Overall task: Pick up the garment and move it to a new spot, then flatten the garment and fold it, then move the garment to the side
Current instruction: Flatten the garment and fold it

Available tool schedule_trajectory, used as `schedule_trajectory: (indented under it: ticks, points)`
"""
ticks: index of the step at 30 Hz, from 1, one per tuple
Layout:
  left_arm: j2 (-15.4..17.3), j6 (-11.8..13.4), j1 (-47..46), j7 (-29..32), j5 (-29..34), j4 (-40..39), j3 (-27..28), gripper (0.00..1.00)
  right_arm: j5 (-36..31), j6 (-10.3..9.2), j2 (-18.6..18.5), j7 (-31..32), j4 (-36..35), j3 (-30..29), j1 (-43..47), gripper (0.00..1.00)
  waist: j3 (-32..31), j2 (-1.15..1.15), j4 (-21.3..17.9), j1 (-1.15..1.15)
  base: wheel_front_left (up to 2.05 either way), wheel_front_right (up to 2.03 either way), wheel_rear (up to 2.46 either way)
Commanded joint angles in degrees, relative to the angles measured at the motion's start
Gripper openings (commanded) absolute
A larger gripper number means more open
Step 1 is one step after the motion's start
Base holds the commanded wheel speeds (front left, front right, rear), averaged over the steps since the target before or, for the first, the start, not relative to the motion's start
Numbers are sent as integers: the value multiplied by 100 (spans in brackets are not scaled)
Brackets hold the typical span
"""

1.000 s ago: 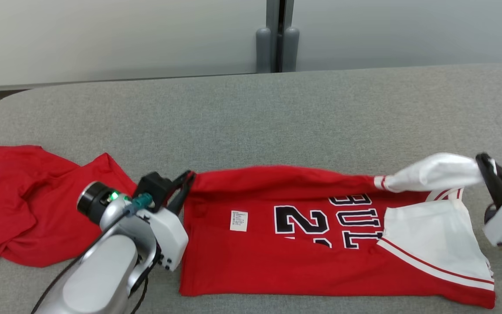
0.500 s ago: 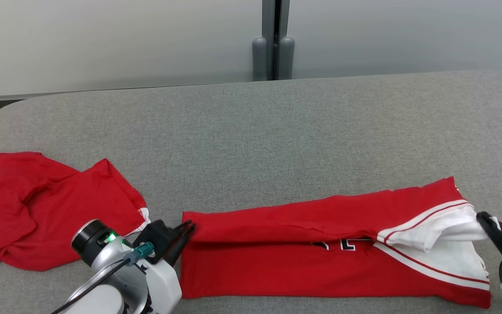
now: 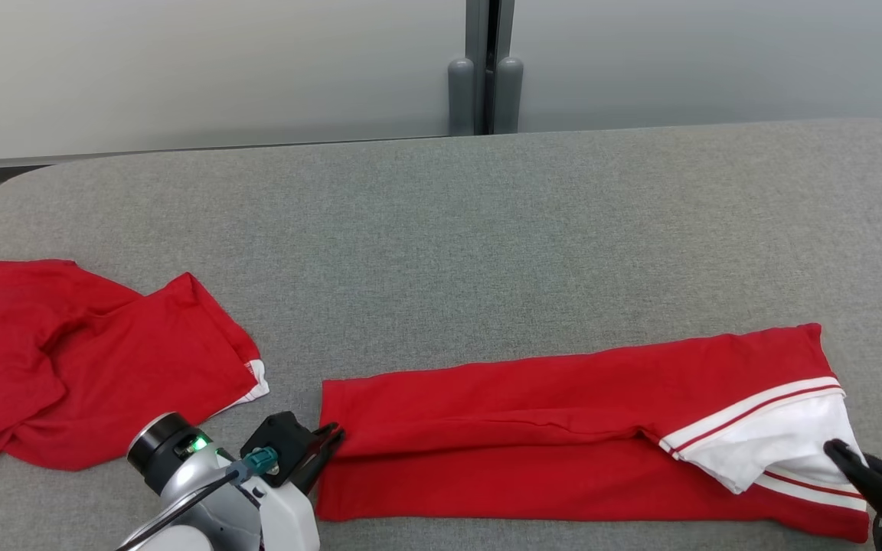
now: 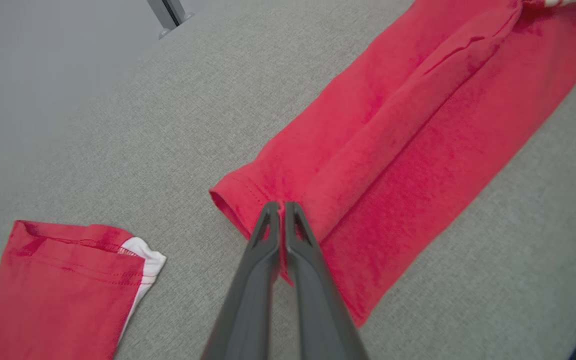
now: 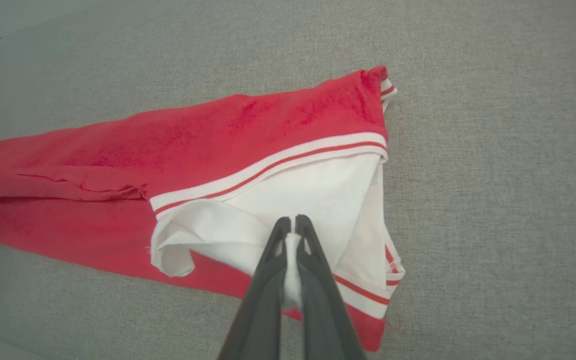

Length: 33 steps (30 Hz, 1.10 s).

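Observation:
The garment (image 3: pixel 563 428) is a red jersey with white, red-striped trim, lying as a long folded band across the near part of the grey table (image 3: pixel 441 229). My left gripper (image 3: pixel 331 438) is shut on its red hem at the band's left end; in the left wrist view the fingers (image 4: pixel 281 210) pinch the red cloth (image 4: pixel 418 125). My right gripper (image 3: pixel 835 449) is shut on the white sleeve at the right end. The right wrist view shows white fabric (image 5: pixel 318 195) squeezed between that gripper's tips (image 5: pixel 292 222). The upper layer lies folded over toward me.
A second red garment (image 3: pixel 66 360) lies crumpled at the table's left side, its white-trimmed corner (image 4: pixel 140 255) close to my left gripper. Beyond the table's far edge stands a pale wall with a grey post (image 3: pixel 485 69). Bare grey surface stretches behind the jersey.
Both grippers have drawn the jersey's far edge toward me and lowered it, so the printed front is now covered by the folded red layer. The camera has shifted slightly.

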Motion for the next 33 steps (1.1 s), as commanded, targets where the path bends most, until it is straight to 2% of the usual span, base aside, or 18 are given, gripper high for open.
schedule_trajectory:
  ticks: [1,2,3,4,6,11,14,17,20,21,25,29,33]
  points:
    - [-10,0,68,-18,-26,61,-11,0,-58,-2,25,92,12,-16,114,11,10,0,7,0,0,0,0]
    - [-40,-21,84,-5,-85,94,-17,6,-59,-2,38,132,40,-43,132,95,12,0,13,0,0,0,0]
    - [-69,-66,103,20,-142,130,-32,30,-77,-2,34,166,77,-73,172,100,12,0,20,0,0,0,0]
    - [-69,-66,103,20,-142,130,-32,30,-77,-2,34,166,77,-73,172,100,12,0,20,0,0,0,0]
    - [-70,-114,81,32,-197,202,-41,100,-131,-2,-19,241,168,-119,231,100,10,0,30,0,0,0,0]
    - [-79,-103,35,39,-292,313,-25,100,-398,-1,-90,4,291,-263,155,100,-5,0,35,0,0,0,0]
    - [-79,65,-35,-130,-356,301,175,100,-553,-2,-69,-481,197,-271,-71,100,-27,0,33,0,0,0,0]
    - [-202,338,-104,-537,-466,257,520,100,-742,-2,57,-1269,150,-216,-342,100,-51,0,40,0,0,0,0]
    - [-476,674,-158,-1199,-665,227,982,100,-928,-2,214,-2118,175,-113,-625,100,-81,0,60,0,0,0,0]
    - [-665,838,-171,-1693,-809,221,1293,100,-1068,-2,323,-2656,217,-15,-771,100,-99,0,69,0,0,0,0]
    - [-1050,991,-137,-2438,-1047,259,1789,100,-1407,-2,530,-3631,313,162,-980,100,-113,0,94,0,0,0,0]
    - [-1520,989,18,-2575,-957,181,2369,100,-1767,-2,766,-4337,504,312,-1022,100,-116,0,136,0,0,0,0]
    - [-1998,783,418,-2576,-413,-32,2980,100,-2162,-2,998,-4779,759,412,-1008,100,-98,0,141,0,0,0,0]
